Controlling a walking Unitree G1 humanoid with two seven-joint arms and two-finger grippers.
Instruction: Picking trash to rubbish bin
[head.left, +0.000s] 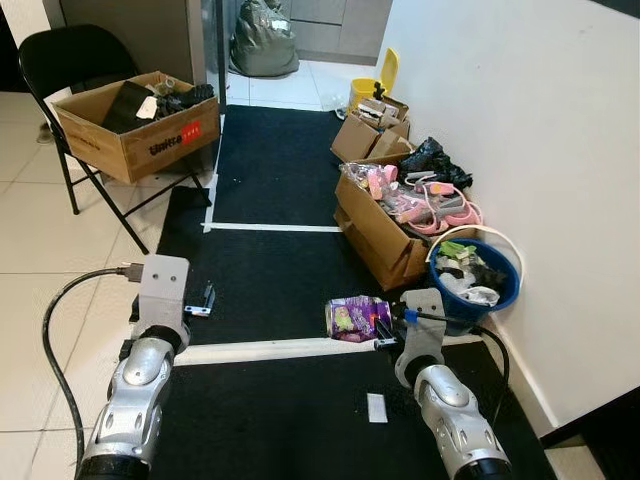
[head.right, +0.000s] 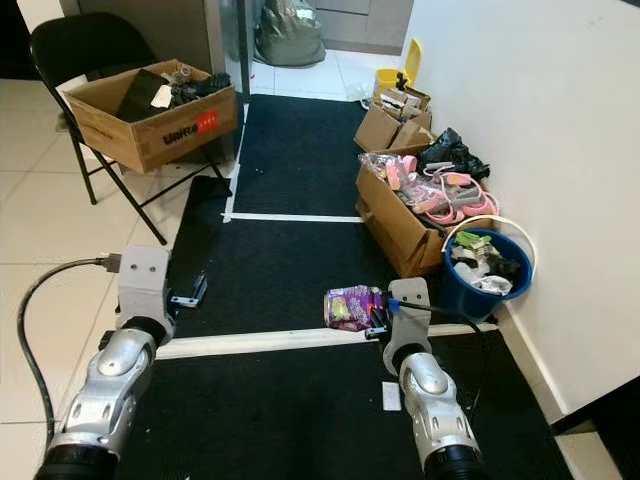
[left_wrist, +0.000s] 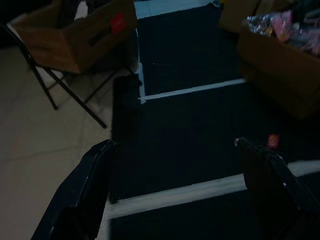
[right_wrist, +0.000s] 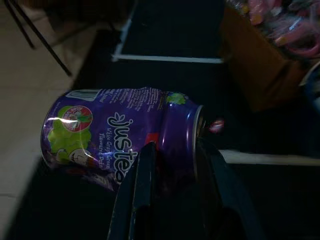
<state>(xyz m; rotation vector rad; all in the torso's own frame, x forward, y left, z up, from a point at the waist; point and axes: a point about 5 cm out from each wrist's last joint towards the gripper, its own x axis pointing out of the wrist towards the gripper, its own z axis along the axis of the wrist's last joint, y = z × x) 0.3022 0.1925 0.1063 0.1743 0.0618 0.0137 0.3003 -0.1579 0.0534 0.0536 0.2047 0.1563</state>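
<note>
Crumpled purple can (right_wrist: 120, 137) pinched sideways in the right hand (right_wrist: 172, 165), near blue bin (head.left: 503, 293).

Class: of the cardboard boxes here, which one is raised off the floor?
The cardboard box with the red label: it sits on the black folding chair, while the others stand on the floor beside the wall.

Three cardboard boxes (head.left: 135, 125) (head.left: 385, 235) (head.left: 372, 135); one blue bucket (head.left: 500, 290); one purple can (head.left: 355, 318); one folding chair (head.left: 70, 60).

Black mat (head.left: 280, 170) with white lines over beige floor tiles (head.left: 40, 250), cardboard boxes (head.left: 385, 225) and blue bucket (head.left: 505, 290) along wall, folding chair (head.left: 70, 60), small white scrap (head.left: 376, 407)
</note>
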